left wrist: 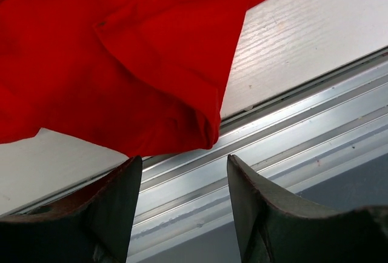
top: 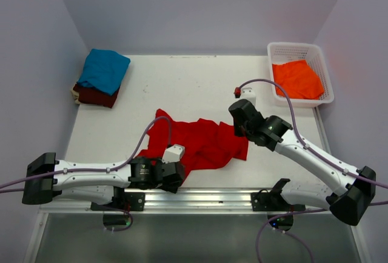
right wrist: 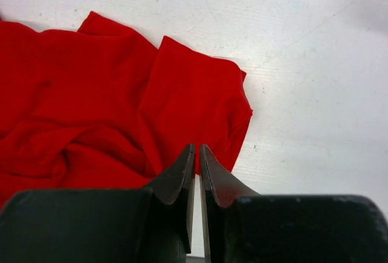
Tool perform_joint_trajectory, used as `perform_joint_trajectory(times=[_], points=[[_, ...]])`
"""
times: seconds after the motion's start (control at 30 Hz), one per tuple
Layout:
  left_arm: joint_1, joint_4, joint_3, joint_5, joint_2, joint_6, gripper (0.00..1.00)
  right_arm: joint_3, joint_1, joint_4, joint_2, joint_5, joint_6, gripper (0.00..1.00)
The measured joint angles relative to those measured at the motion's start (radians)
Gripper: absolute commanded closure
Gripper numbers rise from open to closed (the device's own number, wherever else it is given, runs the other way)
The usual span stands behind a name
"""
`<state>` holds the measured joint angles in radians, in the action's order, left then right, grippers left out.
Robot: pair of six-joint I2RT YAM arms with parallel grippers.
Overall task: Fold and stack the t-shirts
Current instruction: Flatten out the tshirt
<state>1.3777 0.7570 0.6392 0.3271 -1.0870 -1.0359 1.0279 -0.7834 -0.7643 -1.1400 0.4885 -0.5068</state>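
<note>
Top external view: teal t-shirt (top: 104, 70), folded, lies on the maroon t-shirt (top: 94, 96), also folded, as a two-piece stack at the far left corner of the table (top: 182, 81); these two count as done. Orange t-shirt (top: 297, 79) lies loosely heaped in the white basket (top: 291, 47) at the far right, not yet taken out. Red t-shirt (top: 200, 142) lies open and rumpled at the middle of the near edge, unfolded, with the left gripper (top: 173, 175) at its near left hem and the right gripper (top: 241, 123) at its right side. Left wrist view: jaws spread with nothing between them, hanging over the metal rail (left wrist: 291, 136) at the table's edge; a corner of the red cloth lies just beyond the fingertips, untouched. Right wrist view: jaws pressed almost together, only a thin slit showing, tips at the right border of the red cloth, where one flap is laid over; no hem is pinched. Judged progress: about half. Left to do: fold and stack the red piece, then the orange.
</note>
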Motion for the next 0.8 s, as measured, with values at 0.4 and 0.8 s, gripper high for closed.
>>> perform_joint_trajectory(times=[0.4,0.8], points=[[-0.001,-0.149,-0.048,0.047,-0.060,0.095,0.49,0.000,0.000,-0.010,0.002,0.000,-0.006,0.94],[-0.003,-0.210,-0.065,0.077,-0.073,0.129,0.92,0.000,0.000,-0.014,0.003,0.001,-0.006,1.00]])
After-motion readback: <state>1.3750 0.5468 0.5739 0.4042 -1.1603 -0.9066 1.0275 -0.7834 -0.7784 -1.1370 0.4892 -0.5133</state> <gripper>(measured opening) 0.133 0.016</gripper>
